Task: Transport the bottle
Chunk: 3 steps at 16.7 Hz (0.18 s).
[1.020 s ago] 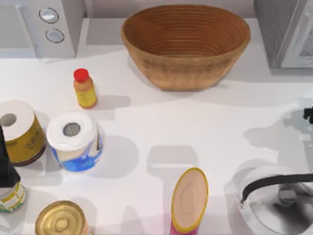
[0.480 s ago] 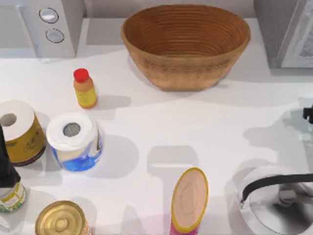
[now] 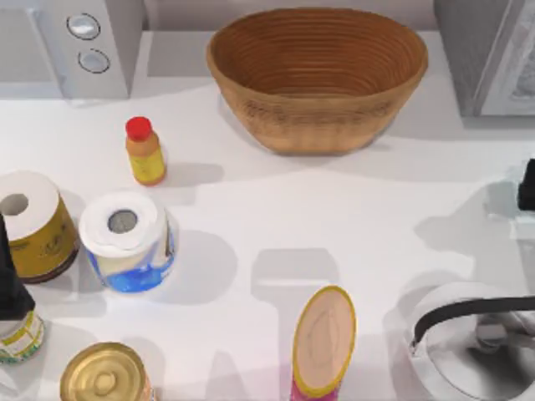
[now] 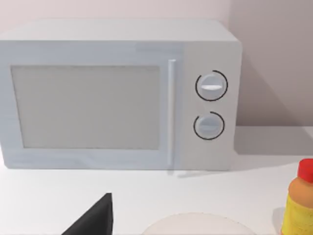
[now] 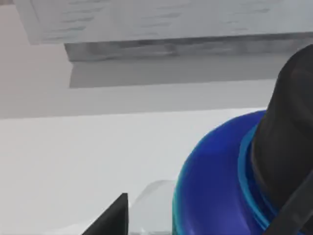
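The bottle [image 5: 220, 181] is cyan-blue with a black cap [image 5: 288, 142] and looms close in the right wrist view. My right gripper [image 5: 205, 215] is open around the bottle, with one dark finger [image 5: 110, 218] on one side and the other finger [image 5: 296, 210] crossing the cap. In the top view a black finger of my right gripper pokes in at the table's right edge. My left arm is parked at the left front, and one dark finger [image 4: 95, 219] of its open gripper faces the microwave [image 4: 117, 98].
A wicker basket [image 3: 318, 125] stands at the back centre. A red-capped yellow bottle [image 3: 144, 152], two paper rolls [image 3: 125, 238], a tin can [image 3: 104, 376] and a dark-necked bottle [image 3: 15, 309] crowd the left. An oval container [image 3: 323, 338] and a kettle [image 3: 472, 342] stand in front.
My right gripper's black finger at the right edge of the top view has shifted toward the back and looks larger. Nothing else has moved.
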Tool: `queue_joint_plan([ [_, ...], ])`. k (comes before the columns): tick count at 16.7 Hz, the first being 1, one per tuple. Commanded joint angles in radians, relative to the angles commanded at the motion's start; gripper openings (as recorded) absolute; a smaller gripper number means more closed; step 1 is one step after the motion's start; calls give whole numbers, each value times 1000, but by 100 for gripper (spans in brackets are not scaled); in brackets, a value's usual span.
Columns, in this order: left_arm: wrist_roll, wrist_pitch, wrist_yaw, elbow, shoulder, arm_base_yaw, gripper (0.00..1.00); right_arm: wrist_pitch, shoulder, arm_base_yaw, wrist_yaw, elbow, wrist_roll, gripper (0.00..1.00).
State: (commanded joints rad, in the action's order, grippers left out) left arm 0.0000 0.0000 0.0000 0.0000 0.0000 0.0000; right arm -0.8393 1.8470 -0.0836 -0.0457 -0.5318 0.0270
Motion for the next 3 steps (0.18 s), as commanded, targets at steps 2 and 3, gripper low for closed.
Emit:
queue_joint_plan([
  [2,0,0,0,0,0,0,100,0,0,0,0,0,0,100],
  [3,0,0,0,0,0,0,100,0,0,0,0,0,0,100],
])
